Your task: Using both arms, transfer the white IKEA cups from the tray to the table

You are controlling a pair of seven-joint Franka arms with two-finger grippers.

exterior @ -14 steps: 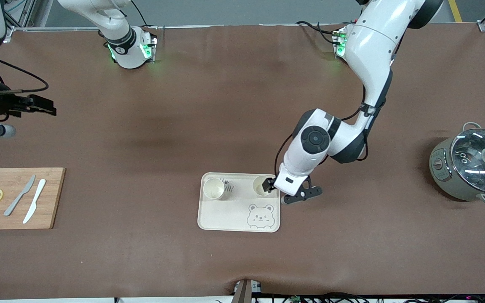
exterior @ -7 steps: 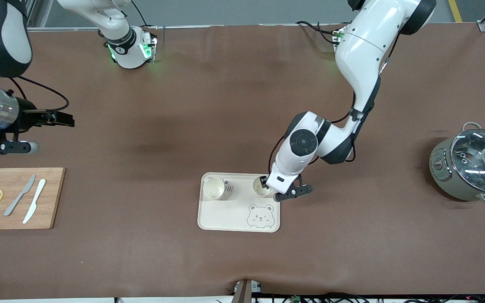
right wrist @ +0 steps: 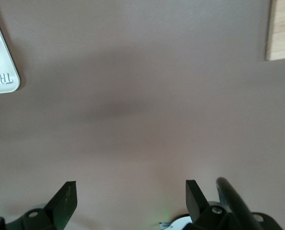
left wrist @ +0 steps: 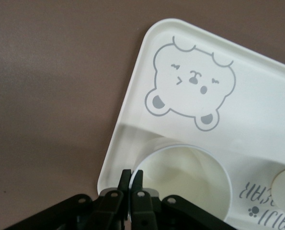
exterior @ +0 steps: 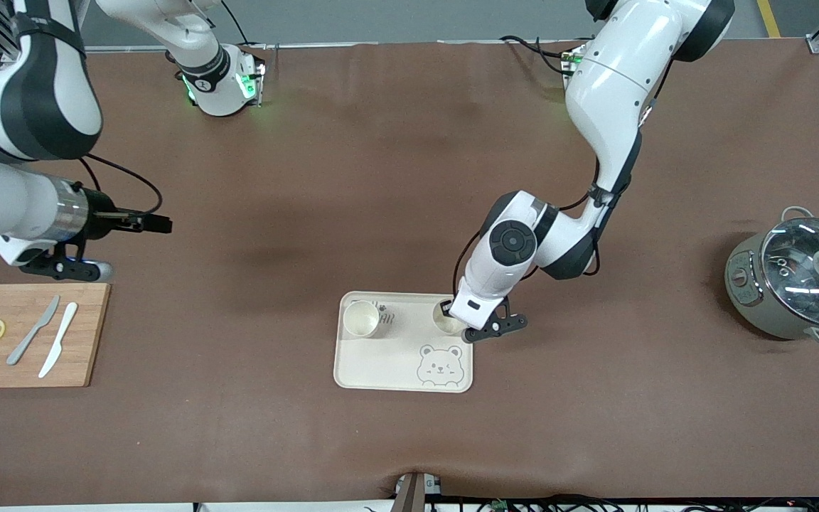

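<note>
My left gripper (left wrist: 131, 178) pinches the rim of the white cup (exterior: 445, 318) standing on the bear tray (exterior: 381, 370). I should lift straight, keeping it level. My right gripper (exterior: 157, 224) hangs spread wide, empty, over bare table (exterior: 310, 178).

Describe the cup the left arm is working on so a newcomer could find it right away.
Find the cream-white tray with the bear drawing, near the middle of the brown table. Two white cups stand along its edge farther from the front camera. The one meant is the cup toward the left arm's end: unlike the free cup, its rim is pinched by the left tool.
</note>
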